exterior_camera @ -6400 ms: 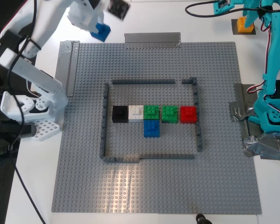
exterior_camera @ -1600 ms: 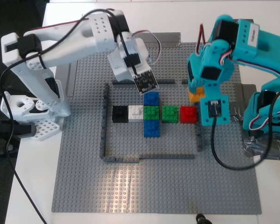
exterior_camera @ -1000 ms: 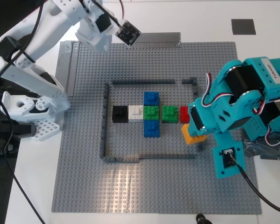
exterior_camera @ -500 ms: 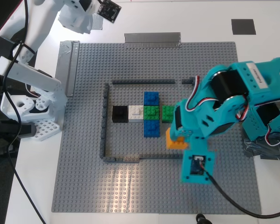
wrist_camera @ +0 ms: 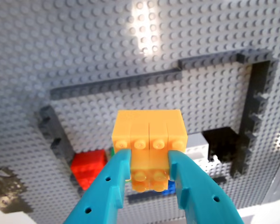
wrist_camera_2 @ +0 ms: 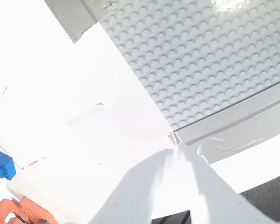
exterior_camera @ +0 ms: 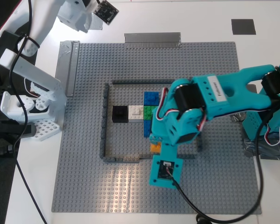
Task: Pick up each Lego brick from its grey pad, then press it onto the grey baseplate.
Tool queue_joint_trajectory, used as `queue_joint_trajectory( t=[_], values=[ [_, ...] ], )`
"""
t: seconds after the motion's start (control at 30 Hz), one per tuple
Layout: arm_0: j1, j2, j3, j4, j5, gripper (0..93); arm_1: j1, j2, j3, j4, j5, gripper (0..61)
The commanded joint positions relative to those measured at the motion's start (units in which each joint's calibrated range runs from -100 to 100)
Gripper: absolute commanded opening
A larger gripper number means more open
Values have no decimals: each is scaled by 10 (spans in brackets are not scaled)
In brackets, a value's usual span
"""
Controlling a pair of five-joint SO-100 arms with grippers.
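Orange-yellow Lego brick [wrist_camera: 148, 148] sits clamped between the two teal fingers [wrist_camera: 113, 186] of my first gripper [wrist_camera: 149, 175], studs facing the wrist camera. In the exterior view only a sliver of it [exterior_camera: 155, 148] shows under the teal arm, low over the grey baseplate [exterior_camera: 84, 177], inside the dark-grey frame [exterior_camera: 103, 126] near its lower edge. A white label on the teal arm [exterior_camera: 216, 90] carries print I cannot read.

The baseplate lies on a white tabletop [exterior_camera: 37, 186], with silver tape strips [exterior_camera: 152, 39] along its far edge and its left edge in the exterior view. A dark grey pad [exterior_camera: 243, 26] lies bare on the table beyond the plate's far right corner. Inside the frame a row of bricks runs black [exterior_camera: 120, 114], white [exterior_camera: 136, 113], green [exterior_camera: 150, 112], with a blue brick [exterior_camera: 151, 97] just above the green; the rest is hidden by the arm. The first wrist view also shows a red brick [wrist_camera: 87, 166].

My second gripper [wrist_camera_2: 177, 154], white, hangs over the table beside the plate's taped edge; its jaws are washed out, but shut and empty. A small blue object [wrist_camera_2: 3, 164] sits at that view's edge.
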State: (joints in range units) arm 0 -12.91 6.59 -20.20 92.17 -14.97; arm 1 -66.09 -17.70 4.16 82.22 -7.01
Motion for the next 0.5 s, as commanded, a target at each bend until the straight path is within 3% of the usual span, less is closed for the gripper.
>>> queue_joint_trajectory(
  t=[0.0,0.23,0.47],
  values=[
    [20,31,-30,-6,2,0,-18,-2,-51,-13,-3,2],
    [31,56,-26,-41,3,0,-14,-2,-56,-61,25,2],
    [19,85,-24,-46,7,0,7,53,-113,-70,16,2]
  ],
)
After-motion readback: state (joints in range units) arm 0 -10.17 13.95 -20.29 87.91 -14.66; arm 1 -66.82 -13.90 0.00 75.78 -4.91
